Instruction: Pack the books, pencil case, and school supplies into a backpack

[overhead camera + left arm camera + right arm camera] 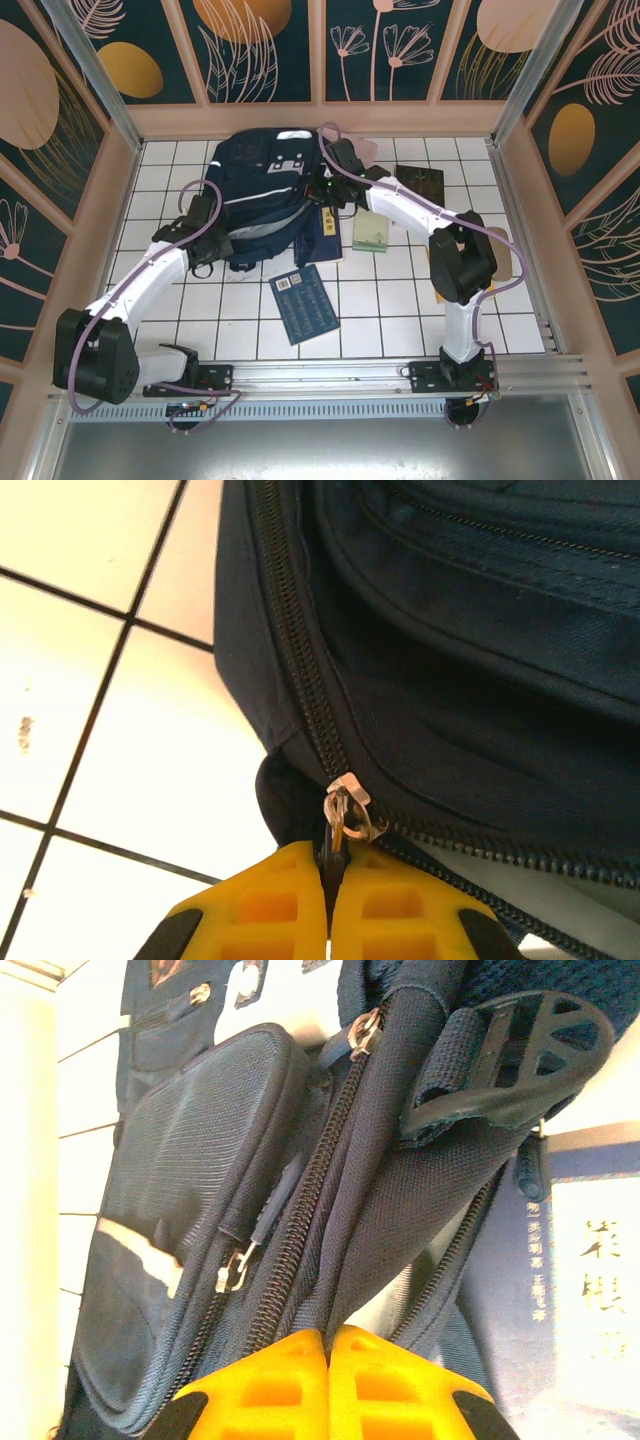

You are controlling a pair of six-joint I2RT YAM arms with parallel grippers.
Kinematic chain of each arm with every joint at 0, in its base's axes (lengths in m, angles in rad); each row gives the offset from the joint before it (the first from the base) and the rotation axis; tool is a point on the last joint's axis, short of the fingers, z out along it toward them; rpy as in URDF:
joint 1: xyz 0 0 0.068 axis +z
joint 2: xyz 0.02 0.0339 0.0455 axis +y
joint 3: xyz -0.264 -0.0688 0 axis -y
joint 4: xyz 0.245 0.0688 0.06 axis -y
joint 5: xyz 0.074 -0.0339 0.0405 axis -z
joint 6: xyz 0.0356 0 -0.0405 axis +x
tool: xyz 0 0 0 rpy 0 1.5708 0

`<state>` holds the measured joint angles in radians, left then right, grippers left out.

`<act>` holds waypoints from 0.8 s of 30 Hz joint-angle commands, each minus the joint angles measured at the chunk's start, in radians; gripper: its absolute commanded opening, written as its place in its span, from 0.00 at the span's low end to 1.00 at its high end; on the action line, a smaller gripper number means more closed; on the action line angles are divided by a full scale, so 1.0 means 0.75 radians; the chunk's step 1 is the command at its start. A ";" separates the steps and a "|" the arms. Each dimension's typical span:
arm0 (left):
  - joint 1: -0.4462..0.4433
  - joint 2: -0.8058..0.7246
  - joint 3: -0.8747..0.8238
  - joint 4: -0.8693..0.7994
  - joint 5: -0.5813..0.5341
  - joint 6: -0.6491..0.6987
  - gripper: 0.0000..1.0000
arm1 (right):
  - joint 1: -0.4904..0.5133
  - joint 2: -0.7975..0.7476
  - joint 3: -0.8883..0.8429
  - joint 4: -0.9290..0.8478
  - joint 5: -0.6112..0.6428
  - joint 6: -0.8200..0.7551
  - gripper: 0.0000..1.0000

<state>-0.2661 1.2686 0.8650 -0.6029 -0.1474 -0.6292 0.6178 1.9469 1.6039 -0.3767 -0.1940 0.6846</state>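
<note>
Left wrist view puts me right at a corner of the backpack [480,680]. The left pincer [328,870] is closed on the small metal zipper pull [346,808], with the tab nipped between its yellow fingers where the zip track rounds the corner. In the right wrist view the right pincer [328,1345] is shut on a fold of the bag's fabric just beside another run of zip teeth, below a dark plastic buckle [520,1050].

From the top camera the bag lies flat at the far middle of the tiled surface [400,320]. A navy book [305,303] lies near its front edge, and a pale green book [371,233] and a dark brown book [420,183] lie to its right, all three outside the bag.

I'd judge the step in hand to be opening the main zip. To do it well, the right pincer should anchor the fabric taut. The left should draw the pull along the line of the teeth, not away from the bag, and go slowly round the corner's curve. The tab is small and thinly held, so a sideways tug could slip it free or drag the whole bag.
</note>
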 commanded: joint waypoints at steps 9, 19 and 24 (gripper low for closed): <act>-0.168 -0.013 0.049 0.145 0.407 0.104 0.00 | -0.194 0.091 0.182 -0.118 0.273 -0.183 0.00; -0.281 0.120 0.075 0.312 0.504 0.037 0.00 | -0.179 -0.083 0.017 -0.171 0.229 -0.055 0.55; -0.323 0.175 0.090 0.348 0.530 0.051 0.00 | -0.034 -0.183 -0.160 -0.159 0.152 0.074 0.56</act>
<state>-0.4870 1.3869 0.8890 -0.4171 0.2070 -0.5926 0.5255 1.8713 1.5333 -0.4793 -0.0353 0.6621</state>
